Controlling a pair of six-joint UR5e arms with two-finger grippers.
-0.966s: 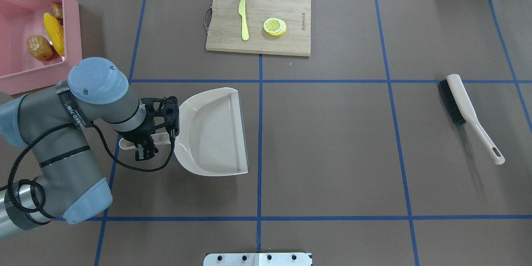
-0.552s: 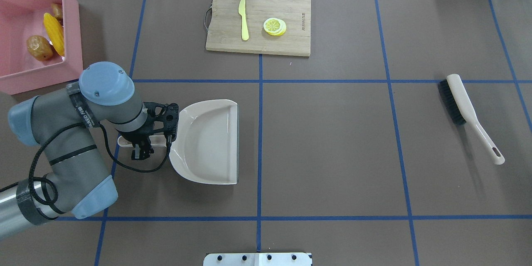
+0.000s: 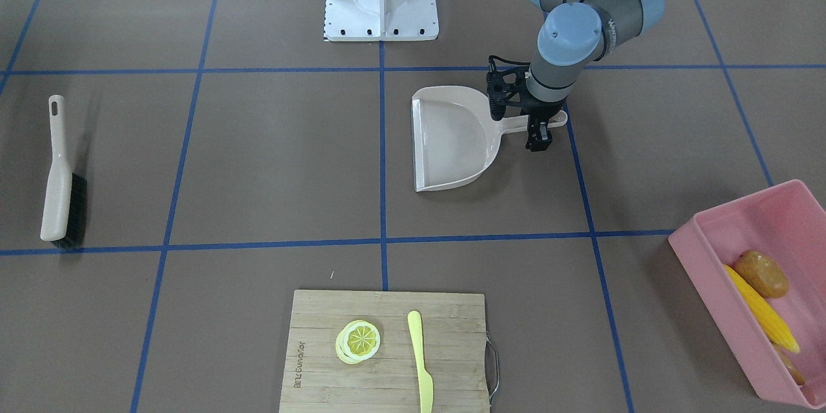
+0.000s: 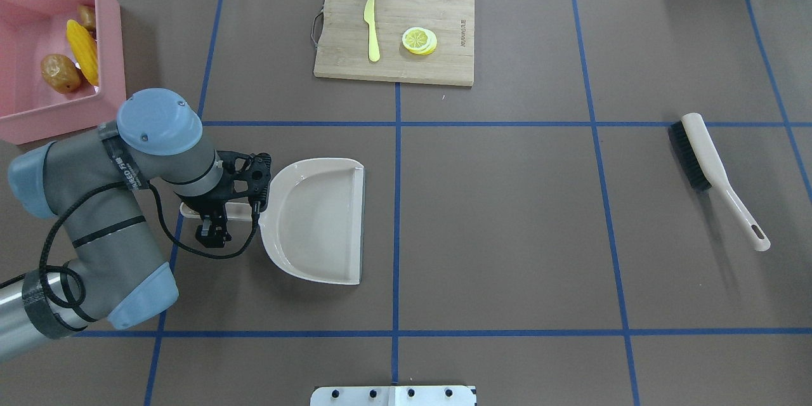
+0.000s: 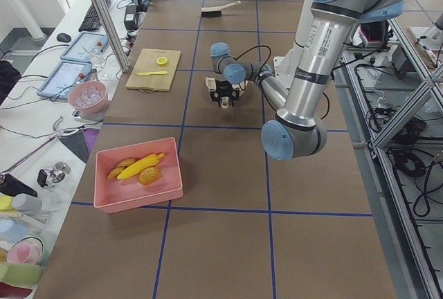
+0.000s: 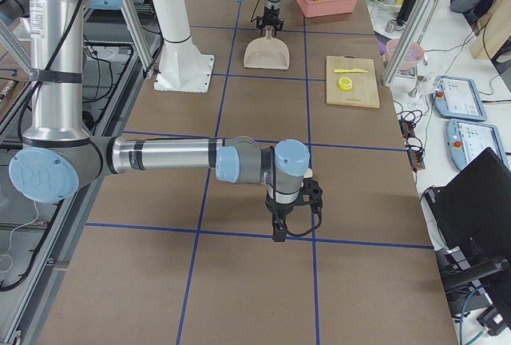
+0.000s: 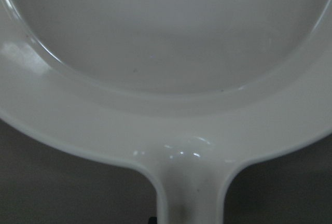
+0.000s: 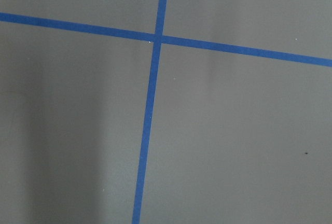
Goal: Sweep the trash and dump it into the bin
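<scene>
The pink bin (image 4: 112, 32) stands at the table's far left corner and also shows in the front-facing view (image 3: 735, 211). In it lie the yellow corn cob (image 4: 82, 51), the brown-orange potato (image 4: 60, 73) and the tan ginger root (image 4: 87, 16). My left gripper (image 4: 212, 216) is opening at the handle of the beige dustpan (image 4: 317, 222), which lies flat on the table and is empty. The left wrist view shows the dustpan's handle (image 7: 189, 198) close up. My right gripper (image 6: 287, 217) shows only in the right side view, low over the table; I cannot tell its state.
A beige brush (image 4: 704, 158) with black bristles lies at the right. A wooden cutting board (image 4: 444, 13) at the far middle holds a pale yellow knife (image 4: 371, 28) and a lemon slice (image 4: 419, 40). Blue tape lines cross the brown table.
My left arm has drawn the dustpan a little toward the robot and to the left, and the pan has gone from tilted to flat on the table. The brush has not moved.
</scene>
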